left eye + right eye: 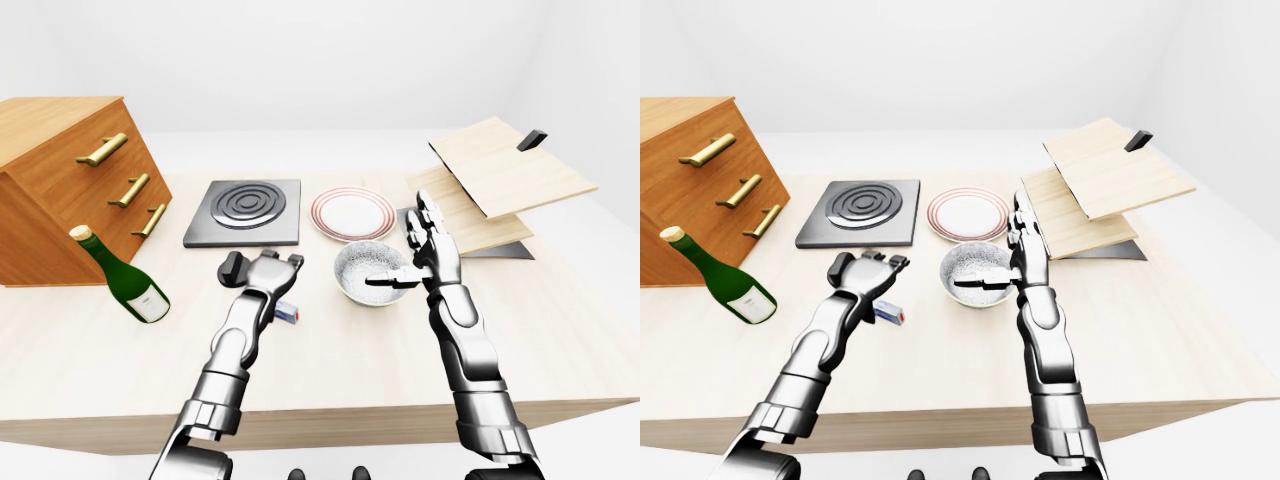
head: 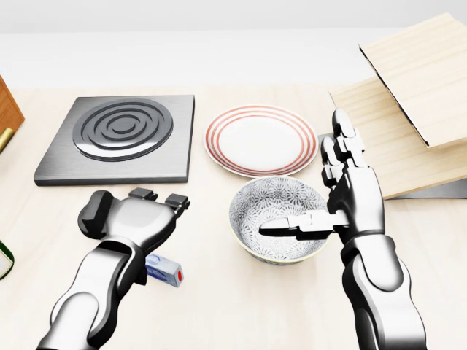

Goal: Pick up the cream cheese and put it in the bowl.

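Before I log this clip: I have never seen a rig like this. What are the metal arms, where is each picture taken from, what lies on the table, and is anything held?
These are simulator renders from three cameras on a humanoid robot's head, looking out over its own two arms. The two eye views show nearly the same scene; the head view looks more steeply down. On the wooden table lie a stove plate, a red-rimmed plate, a patterned bowl, a green bottle, a wooden drawer cabinet and stacked boards. The cream cheese lies on the table, partly hidden under the left hand, which hangs over it, open. The right hand is open beside the bowl. Nothing is held.
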